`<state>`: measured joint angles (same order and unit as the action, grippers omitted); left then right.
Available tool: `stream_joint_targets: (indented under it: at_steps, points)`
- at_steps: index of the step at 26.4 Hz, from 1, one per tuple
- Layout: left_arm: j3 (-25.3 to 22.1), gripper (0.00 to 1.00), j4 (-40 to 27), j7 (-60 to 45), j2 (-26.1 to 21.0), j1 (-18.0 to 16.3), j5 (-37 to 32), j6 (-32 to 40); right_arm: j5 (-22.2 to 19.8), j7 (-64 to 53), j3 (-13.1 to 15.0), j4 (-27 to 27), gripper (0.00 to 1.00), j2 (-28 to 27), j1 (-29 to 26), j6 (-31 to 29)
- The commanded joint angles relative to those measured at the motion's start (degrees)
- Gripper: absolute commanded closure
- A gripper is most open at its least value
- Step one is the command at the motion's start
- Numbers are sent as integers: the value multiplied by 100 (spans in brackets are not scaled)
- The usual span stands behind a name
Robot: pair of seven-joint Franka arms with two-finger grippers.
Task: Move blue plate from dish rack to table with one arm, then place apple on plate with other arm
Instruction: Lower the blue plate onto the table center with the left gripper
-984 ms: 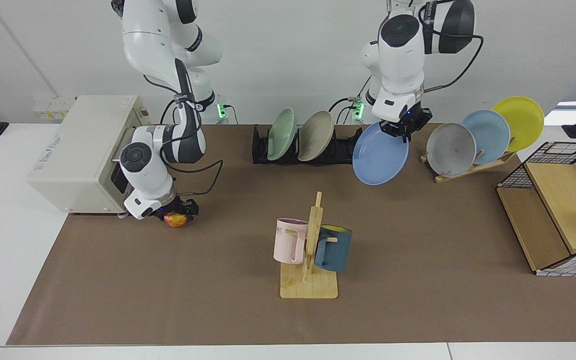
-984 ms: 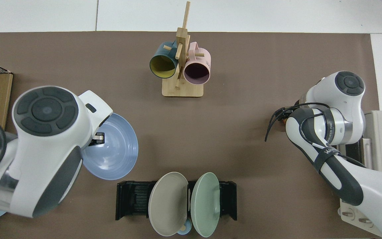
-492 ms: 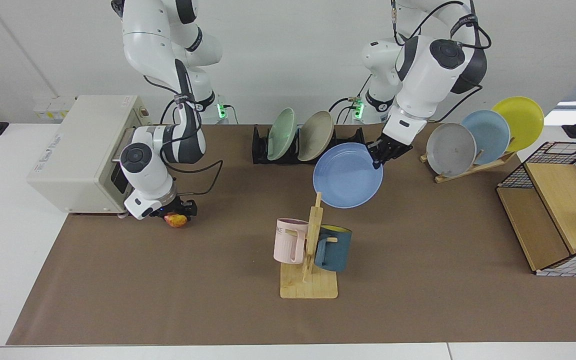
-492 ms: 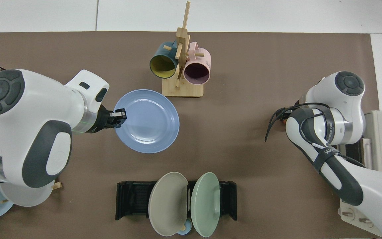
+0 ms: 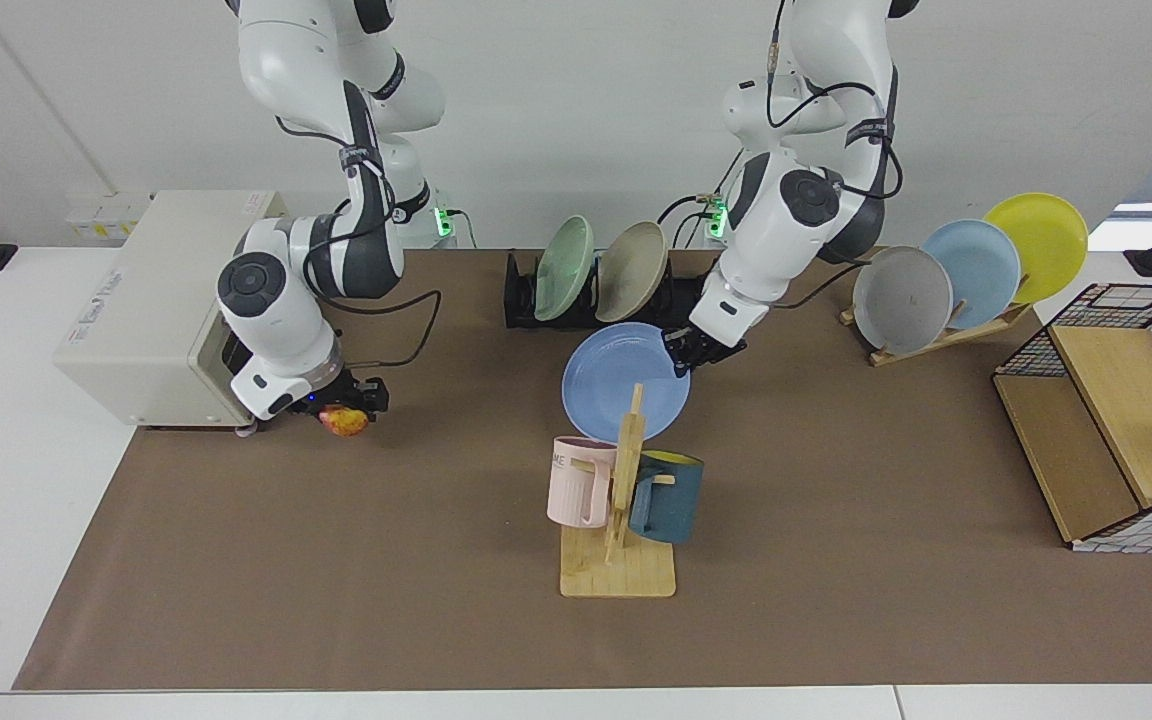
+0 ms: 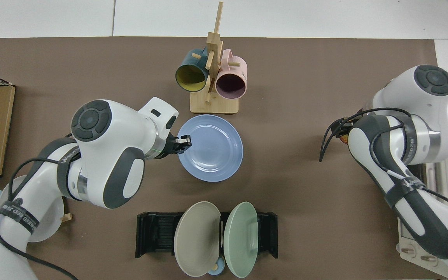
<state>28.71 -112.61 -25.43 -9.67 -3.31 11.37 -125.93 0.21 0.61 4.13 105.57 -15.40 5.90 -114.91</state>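
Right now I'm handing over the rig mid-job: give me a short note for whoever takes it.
Left gripper: shut on the blue plate at its rim; plate is out of the dish rack, near the mug stand; can't tell if it rests on the mat.
Right gripper: shut on the apple, by the white box.
Done: plate out of rack, apple gripped.
Left: release plate on table, retract, put apple on it.

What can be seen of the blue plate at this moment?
The blue plate is round, matte periwinkle with a shallow raised rim and faint rings inside. It is out of the dish rack, face up and about level, between the rack and the wooden mug stand. The left gripper pinches its rim. Whether it touches the table cannot be told.
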Motion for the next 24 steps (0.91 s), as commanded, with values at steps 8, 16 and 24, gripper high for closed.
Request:
stream_joint_targets:
  at_steps: [8,16,24]
  points:
    - [-41,100,-771,-314,62,507,93,-705,-127,97,-61,-195,90,538,96,294]
    - [-41,100,-964,-305,71,498,93,-986,-83,132,-70,-169,90,538,122,241]
    - [-41,53,-982,-252,62,498,76,-1039,-83,202,-70,-134,90,546,122,162]
